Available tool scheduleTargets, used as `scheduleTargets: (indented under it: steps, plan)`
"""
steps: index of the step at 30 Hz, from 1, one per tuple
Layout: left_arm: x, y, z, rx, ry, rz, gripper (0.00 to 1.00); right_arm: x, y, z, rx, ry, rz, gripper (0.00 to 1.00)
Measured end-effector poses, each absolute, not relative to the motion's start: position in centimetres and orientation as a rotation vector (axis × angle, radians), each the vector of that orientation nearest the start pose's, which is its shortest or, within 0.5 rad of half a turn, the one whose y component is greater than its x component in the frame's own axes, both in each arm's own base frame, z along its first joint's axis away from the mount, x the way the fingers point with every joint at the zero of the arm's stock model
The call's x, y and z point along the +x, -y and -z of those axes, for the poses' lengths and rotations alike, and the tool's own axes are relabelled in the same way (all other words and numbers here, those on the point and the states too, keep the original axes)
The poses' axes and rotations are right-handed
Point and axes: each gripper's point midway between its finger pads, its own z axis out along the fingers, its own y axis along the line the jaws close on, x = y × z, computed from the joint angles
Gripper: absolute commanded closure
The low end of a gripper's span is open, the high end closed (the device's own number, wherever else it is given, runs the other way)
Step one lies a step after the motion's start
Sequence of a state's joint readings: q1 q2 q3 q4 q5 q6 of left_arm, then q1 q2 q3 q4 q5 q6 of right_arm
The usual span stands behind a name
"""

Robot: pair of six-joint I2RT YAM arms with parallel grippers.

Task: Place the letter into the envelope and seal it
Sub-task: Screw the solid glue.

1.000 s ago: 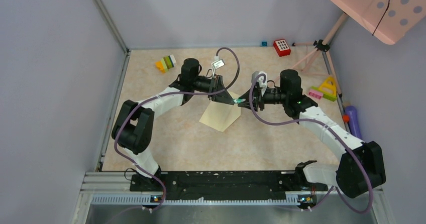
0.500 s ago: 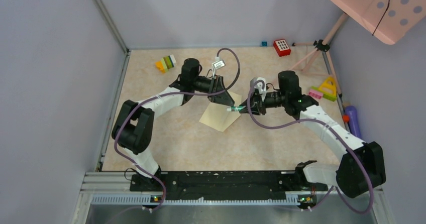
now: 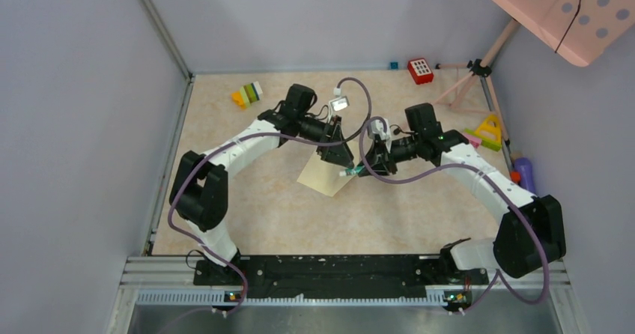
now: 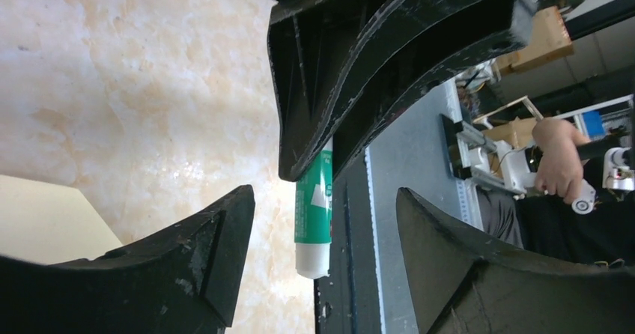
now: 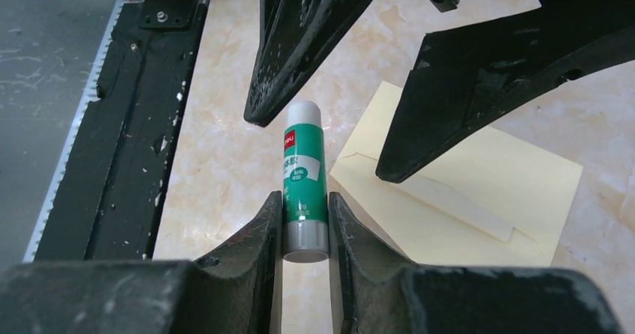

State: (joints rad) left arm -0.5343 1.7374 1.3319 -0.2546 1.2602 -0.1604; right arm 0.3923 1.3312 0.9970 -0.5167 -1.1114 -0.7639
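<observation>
One glue stick [image 5: 305,177] fills the right jaws; left jaws gape.

My left gripper [image 4: 323,193] and right gripper [image 5: 305,208] are black with white scuffs. The envelope [image 5: 487,177] is plain pale yellow. Beside it, the glue stick [image 5: 305,177] is green with white print, a white cap and a grey base. Under the envelope, the table [image 3: 262,207] is beige and marbled.
</observation>
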Motion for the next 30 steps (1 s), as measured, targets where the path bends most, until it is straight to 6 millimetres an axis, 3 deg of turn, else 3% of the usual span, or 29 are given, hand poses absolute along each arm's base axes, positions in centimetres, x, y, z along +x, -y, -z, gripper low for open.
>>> scheduleTargets:
  steps: [9, 17, 21, 26, 30]
  plan:
    - [23.4, 34.2, -19.7, 1.224, -1.989, 1.607, 0.30, 22.3, -24.8, -19.1, -1.508, -1.445, -1.094, 1.00]
    - [22.7, 34.3, -18.8, 1.279, -2.006, 1.574, 0.55, 22.6, -24.9, -19.2, -1.509, -1.437, -1.077, 1.00]
    - [22.7, 34.4, -19.0, 1.286, -1.997, 1.573, 0.55, 22.7, -24.9, -19.2, -1.509, -1.435, -1.071, 1.00]
    - [22.4, 34.3, -19.1, 1.288, -1.995, 1.591, 0.40, 22.7, -24.9, -19.2, -1.510, -1.434, -1.072, 1.00]
    - [22.3, 34.3, -19.2, 1.288, -1.993, 1.608, 0.41, 22.6, -24.9, -19.2, -1.510, -1.433, -1.078, 1.00]
